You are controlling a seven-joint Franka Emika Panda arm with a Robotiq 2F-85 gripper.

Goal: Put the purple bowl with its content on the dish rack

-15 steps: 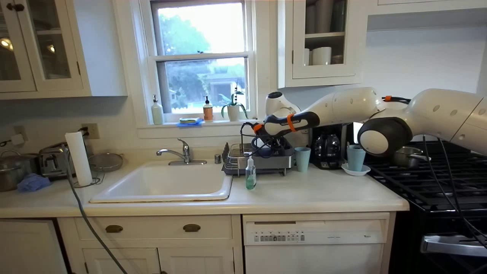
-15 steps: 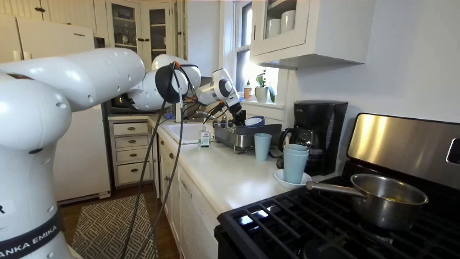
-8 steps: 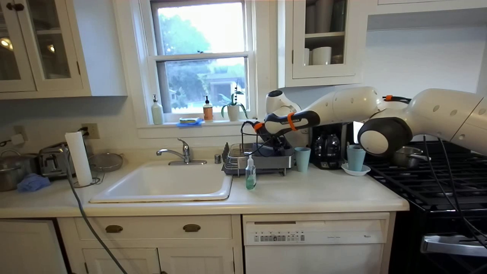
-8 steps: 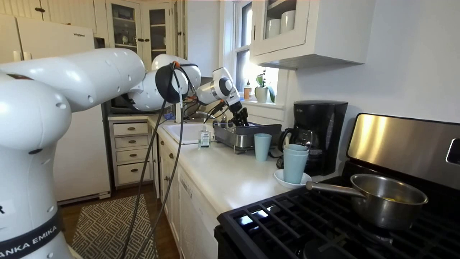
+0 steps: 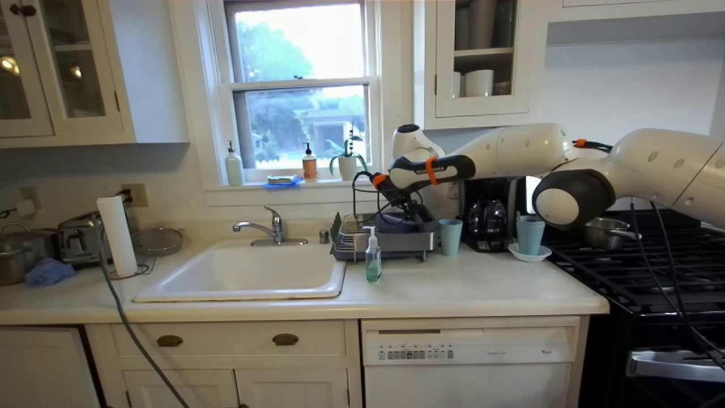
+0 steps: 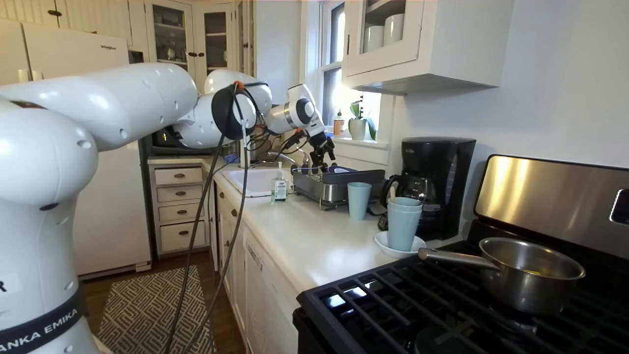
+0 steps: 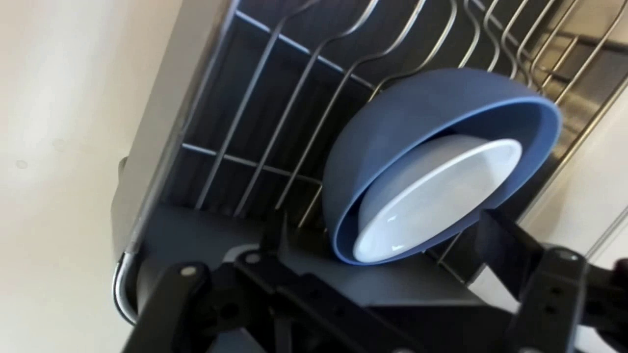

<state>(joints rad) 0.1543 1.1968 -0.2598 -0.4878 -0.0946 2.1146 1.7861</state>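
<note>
Kitchen counter, right of sink: purple bowl, white dish inside, is now released, tilted, in the rack; gripper is raised, fingers spread. Placement seems achieved.

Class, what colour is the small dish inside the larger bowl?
The small dish is white, clearest in the wrist view.

in an exterior view the camera faces the sink and window from well back. in an exterior view the camera looks over the near stove, along the counter. the wrist view looks down, close over the rack. all 3 share the rack; both exterior views share sink and stove.
</note>
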